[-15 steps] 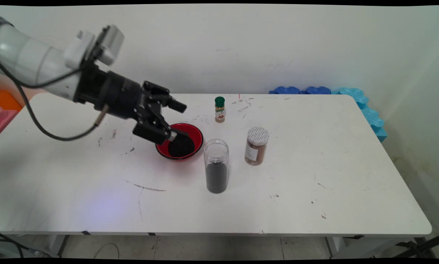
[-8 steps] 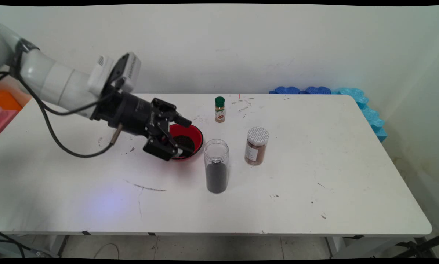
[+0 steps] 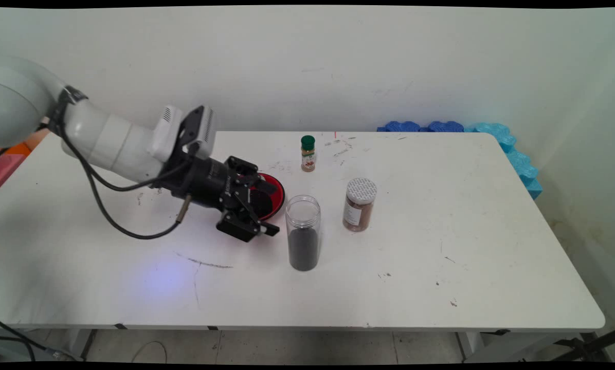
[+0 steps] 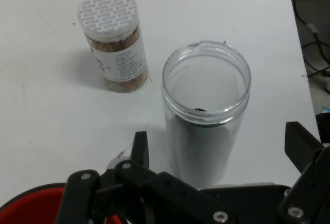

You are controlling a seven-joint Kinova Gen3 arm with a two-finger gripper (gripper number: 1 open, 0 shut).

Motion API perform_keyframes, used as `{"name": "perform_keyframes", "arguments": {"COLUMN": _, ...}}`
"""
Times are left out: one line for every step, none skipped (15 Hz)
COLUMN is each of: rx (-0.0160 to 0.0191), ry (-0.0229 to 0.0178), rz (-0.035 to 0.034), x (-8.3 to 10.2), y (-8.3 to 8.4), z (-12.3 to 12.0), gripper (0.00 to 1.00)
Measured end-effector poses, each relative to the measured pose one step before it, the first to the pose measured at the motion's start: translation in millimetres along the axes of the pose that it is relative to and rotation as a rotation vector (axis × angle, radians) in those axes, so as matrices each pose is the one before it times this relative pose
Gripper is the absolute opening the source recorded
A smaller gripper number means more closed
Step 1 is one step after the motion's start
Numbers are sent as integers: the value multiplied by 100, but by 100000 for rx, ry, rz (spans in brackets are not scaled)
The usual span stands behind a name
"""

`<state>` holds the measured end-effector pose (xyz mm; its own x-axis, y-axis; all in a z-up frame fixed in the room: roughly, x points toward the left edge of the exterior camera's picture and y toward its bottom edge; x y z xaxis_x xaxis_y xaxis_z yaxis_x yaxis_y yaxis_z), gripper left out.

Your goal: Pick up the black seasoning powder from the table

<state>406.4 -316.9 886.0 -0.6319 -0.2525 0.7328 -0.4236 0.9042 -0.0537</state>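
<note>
Desk (image 3: 441, 267), white and scuffed, carries everything in view, with blue foam blocks (image 3: 498, 134) along its far right edge. Over its left half the white arm has come down low over the last second and now slants down across it. The gripper (image 3: 269, 208) has dropped from above the red bowl (image 3: 278, 189) to the bowl's near side, its jaws apart and holding nothing, pointed toward the open clear jar (image 3: 303, 232). That jar stands upright, just right of the gripper, about half full of dark grains; in the hand view (image 4: 206, 110) it sits between the spread fingers but untouched. The bowl, also holding dark grains, is partly hidden behind the gripper. A brown spice jar (image 3: 359, 204) with a white lid stands beside the clear jar. A small green-capped bottle (image 3: 307, 153) stands farther back.
</note>
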Motion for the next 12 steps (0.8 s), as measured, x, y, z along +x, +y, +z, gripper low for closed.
{"name": "perform_keyframes", "arguments": {"rx": 3, "ry": -65, "rz": 162, "x": -100, "y": -19, "z": 601, "gripper": 100}}
{"name": "perform_keyframes", "arguments": {"rx": 49, "ry": -64, "rz": 105, "x": -80, "y": -44, "z": 594, "gripper": 100}}
{"name": "perform_keyframes", "arguments": {"rx": -75, "ry": -23, "rz": -9, "x": -57, "y": -19, "z": 507, "gripper": 100}}
{"name": "perform_keyframes", "arguments": {"rx": -159, "ry": -58, "rz": -1, "x": -65, "y": -6, "z": 561, "gripper": 100}}
{"name": "perform_keyframes", "arguments": {"rx": -183, "ry": -127, "rz": 30, "x": -66, "y": 1, "z": 455, "gripper": 100}}
{"name": "perform_keyframes", "arguments": {"rx": -82, "ry": -57, "rz": 98, "x": -56, "y": -13, "z": 513, "gripper": 100}}
{"name": "perform_keyframes", "arguments": {"rx": -5, "ry": -33, "rz": -7, "x": -43, "y": -31, "z": 488, "gripper": 100}}
{"name": "perform_keyframes", "arguments": {"rx": 56, "ry": 16, "rz": -126, "x": -29, "y": -45, "z": 463, "gripper": 100}}
{"name": "perform_keyframes", "arguments": {"rx": -44, "ry": 43, "rz": -40, "x": 2, "y": -35, "z": 454, "gripper": 100}}
{"name": "perform_keyframes", "arguments": {"rx": -58, "ry": 22, "rz": -2, "x": -9, "y": -14, "z": 395, "gripper": 100}}
{"name": "perform_keyframes", "arguments": {"rx": -10, "ry": 34, "rz": -21, "x": -11, "y": -17, "z": 306, "gripper": 100}}
{"name": "perform_keyframes", "arguments": {"rx": -54, "ry": -10, "rz": -3, "x": -12, "y": -1, "z": 222, "gripper": 100}}
